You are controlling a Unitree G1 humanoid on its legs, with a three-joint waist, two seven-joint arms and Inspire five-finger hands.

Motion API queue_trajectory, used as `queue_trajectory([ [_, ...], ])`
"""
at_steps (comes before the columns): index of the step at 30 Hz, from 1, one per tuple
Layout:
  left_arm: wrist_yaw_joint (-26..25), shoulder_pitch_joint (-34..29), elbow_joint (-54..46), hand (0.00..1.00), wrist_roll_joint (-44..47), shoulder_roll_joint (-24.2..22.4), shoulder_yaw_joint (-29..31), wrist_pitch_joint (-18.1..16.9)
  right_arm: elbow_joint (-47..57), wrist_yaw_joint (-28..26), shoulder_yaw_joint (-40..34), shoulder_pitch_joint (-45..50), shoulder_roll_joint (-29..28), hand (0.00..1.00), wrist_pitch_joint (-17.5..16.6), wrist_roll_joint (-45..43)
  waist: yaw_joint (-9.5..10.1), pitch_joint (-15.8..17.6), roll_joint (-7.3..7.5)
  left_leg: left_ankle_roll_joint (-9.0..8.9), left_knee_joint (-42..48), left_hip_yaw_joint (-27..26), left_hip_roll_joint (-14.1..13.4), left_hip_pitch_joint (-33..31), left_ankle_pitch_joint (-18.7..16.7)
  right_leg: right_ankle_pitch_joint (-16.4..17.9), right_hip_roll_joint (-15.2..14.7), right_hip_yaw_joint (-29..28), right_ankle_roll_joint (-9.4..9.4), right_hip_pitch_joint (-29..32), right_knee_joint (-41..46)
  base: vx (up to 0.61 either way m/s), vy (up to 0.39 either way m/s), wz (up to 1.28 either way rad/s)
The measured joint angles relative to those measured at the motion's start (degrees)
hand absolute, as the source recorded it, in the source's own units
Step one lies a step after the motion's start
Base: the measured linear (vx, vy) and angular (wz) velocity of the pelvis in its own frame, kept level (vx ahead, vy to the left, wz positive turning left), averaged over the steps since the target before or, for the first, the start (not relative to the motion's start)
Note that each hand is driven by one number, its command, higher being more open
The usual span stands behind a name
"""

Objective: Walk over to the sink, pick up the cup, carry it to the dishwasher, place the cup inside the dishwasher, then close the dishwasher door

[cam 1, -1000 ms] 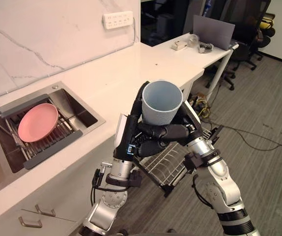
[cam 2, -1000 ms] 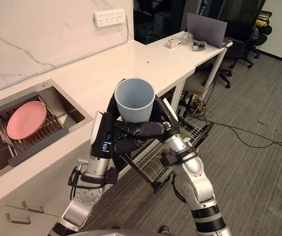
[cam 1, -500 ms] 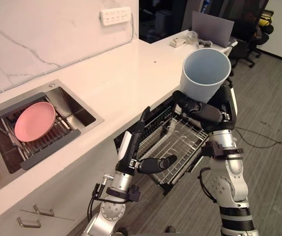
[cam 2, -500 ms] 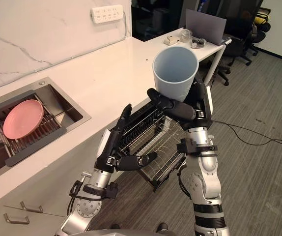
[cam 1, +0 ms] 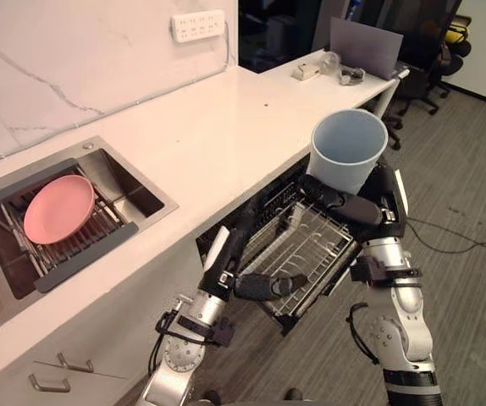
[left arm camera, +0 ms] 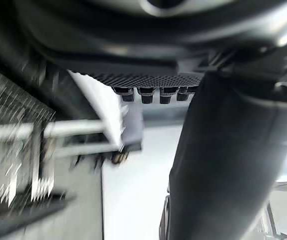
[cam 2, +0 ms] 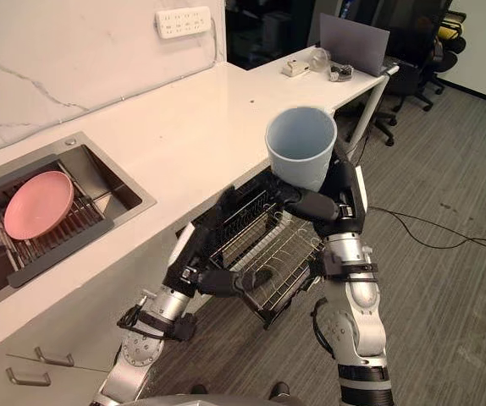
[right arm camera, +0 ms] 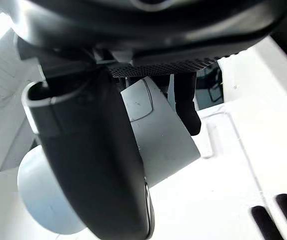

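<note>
One pink plate [cam 1: 58, 209] in sink [cam 1: 133, 188], cup [cam 1: 347, 152] in right hand [cam 1: 353, 207]

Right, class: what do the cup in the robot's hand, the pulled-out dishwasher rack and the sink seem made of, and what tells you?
Cup: probably plastic, matte pale blue; even, dull wall without glare.
Dishwasher rack: metal wire, seemingly coated light grey; thin crossing rods.
Sink: likely brushed stainless steel; grey, softly reflective rim.
</note>
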State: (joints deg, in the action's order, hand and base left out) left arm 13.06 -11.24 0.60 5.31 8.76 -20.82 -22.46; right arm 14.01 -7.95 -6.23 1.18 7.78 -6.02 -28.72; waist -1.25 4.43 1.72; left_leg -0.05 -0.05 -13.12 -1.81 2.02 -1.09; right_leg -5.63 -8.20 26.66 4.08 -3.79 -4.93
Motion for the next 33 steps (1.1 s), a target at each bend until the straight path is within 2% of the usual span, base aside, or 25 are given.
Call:
queue_trajectory([
  [6,7.99,-1.97,1.92,1.00,2.64,3.76,-2.05,3.45,-1.73,-0.99,-5.10,1.69,2.14,0.00,1.54,1.99,-1.27,1.78,-0.42,-0.01,0.45,-0.39,-0.06,-1.06,-0.02,-0.22,0.00,-0.49,0.08,1.10,-0.05,0.00,0.003,-0.03],
  [9,9.00,-2.07,2.33,1.00,4.90,3.82,-1.92,5.66,-4.10,-1.80,-7.08,1.91,3.73,0.00,3.89,4.30,-1.63,2.40,-1.19,0.03,0.72,-0.43,-0.06,-1.54,-0.05,-0.33,0.00,-0.56,0.06,1.47,-0.01,0.00,0.000,0.00],
  [12,8.12,-1.83,4.99,1.00,5.31,4.24,-1.38,6.56,-4.96,-3.35,-8.57,2.36,5.86,0.00,5.93,6.38,-1.68,3.26,-2.23,0.05,1.06,-0.13,-0.04,-2.21,-0.06,-0.42,-0.05,-0.35,0.06,1.83,0.00,-0.01,0.011,0.03],
  [17,1.93,-2.59,12.77,1.00,4.96,4.34,1.64,7.07,-8.44,-5.45,-9.22,1.43,9.95,0.00,7.38,9.87,-1.77,6.52,-3.70,0.14,2.46,0.26,-0.07,-4.95,-0.11,-0.93,-0.16,-0.09,-0.20,3.79,0.00,-0.03,0.017,0.03],
  [21,-1.60,-4.02,13.86,1.00,4.90,4.02,5.07,6.82,-11.23,-5.38,-9.23,0.63,11.14,0.00,8.61,13.48,-1.18,8.96,-4.60,0.17,2.77,1.10,0.12,-5.78,-0.09,-0.99,-0.33,0.68,-0.20,4.08,-0.01,-0.01,0.028,0.10],
  [26,-4.21,-3.40,18.93,1.00,4.92,3.36,7.53,4.47,-15.99,-4.75,-9.22,-3.66,11.52,0.00,9.73,16.88,-0.54,10.65,-4.87,0.60,2.92,2.27,0.49,-7.48,0.19,-1.03,-0.70,2.01,-0.14,5.01,-0.02,0.01,0.031,0.13],
  [33,-4.49,-2.58,22.53,1.00,5.07,1.77,10.81,2.47,-23.90,-1.87,-9.18,-8.50,13.86,0.00,10.49,17.25,2.35,13.88,-5.06,1.04,4.00,4.87,1.00,-11.02,0.47,-1.15,-1.08,4.73,0.05,6.59,0.00,0.00,0.035,0.20],
])
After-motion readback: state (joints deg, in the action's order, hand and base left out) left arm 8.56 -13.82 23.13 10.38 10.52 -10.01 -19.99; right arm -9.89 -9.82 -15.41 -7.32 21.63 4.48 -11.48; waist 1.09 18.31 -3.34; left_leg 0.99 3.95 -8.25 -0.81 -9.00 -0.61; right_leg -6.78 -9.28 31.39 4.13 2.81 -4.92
